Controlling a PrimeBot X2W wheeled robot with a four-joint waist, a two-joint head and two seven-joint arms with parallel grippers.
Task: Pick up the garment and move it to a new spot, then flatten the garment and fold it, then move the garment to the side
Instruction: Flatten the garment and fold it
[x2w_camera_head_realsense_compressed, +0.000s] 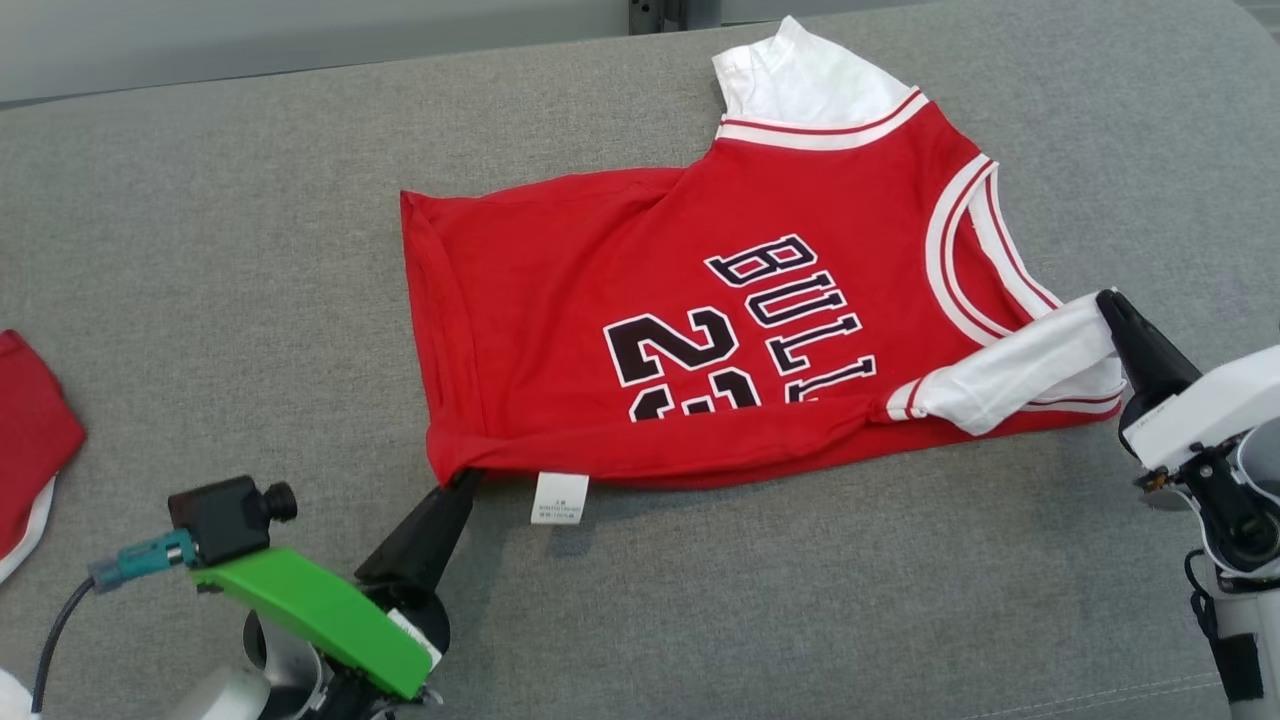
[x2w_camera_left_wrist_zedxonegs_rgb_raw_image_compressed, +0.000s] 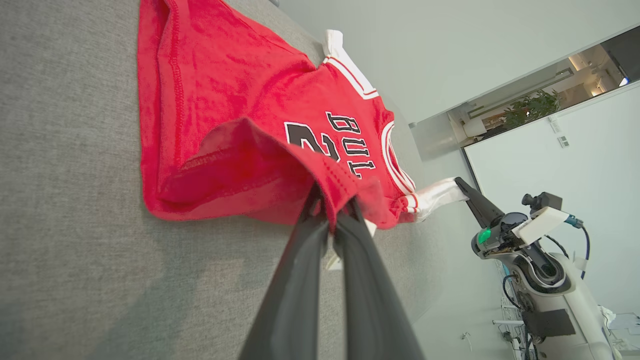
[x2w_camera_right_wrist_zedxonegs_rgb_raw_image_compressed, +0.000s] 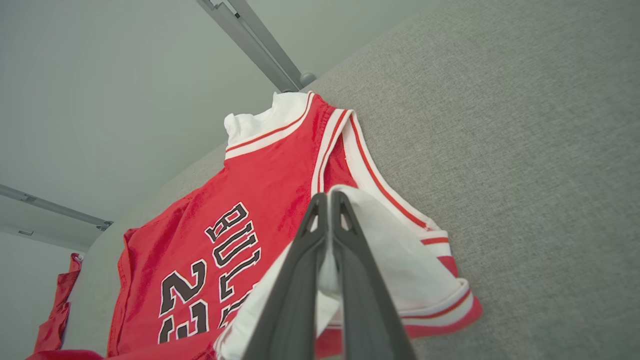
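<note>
The garment (x2w_camera_head_realsense_compressed: 700, 330) is a red basketball jersey with white trim, white sleeves and black lettering, lying on the grey cushion with its near edge folded up over the front. My left gripper (x2w_camera_head_realsense_compressed: 462, 482) is shut on the jersey's red bottom hem corner (x2w_camera_left_wrist_zedxonegs_rgb_raw_image_compressed: 332, 197), lifting it slightly. My right gripper (x2w_camera_head_realsense_compressed: 1108, 302) is shut on the near white sleeve (x2w_camera_right_wrist_zedxonegs_rgb_raw_image_compressed: 380, 245), pulled over the jersey's shoulder. In the left wrist view the right gripper (x2w_camera_left_wrist_zedxonegs_rgb_raw_image_compressed: 457, 182) holds the sleeve tip. A white care label (x2w_camera_head_realsense_compressed: 559, 498) hangs out under the folded edge.
The grey upholstered surface (x2w_camera_head_realsense_compressed: 250, 250) spreads widely around the jersey, with free room at left and front. Another red and white garment (x2w_camera_head_realsense_compressed: 30, 440) lies at the far left edge. A pale wall and a metal rail (x2w_camera_right_wrist_zedxonegs_rgb_raw_image_compressed: 260, 45) stand behind the surface.
</note>
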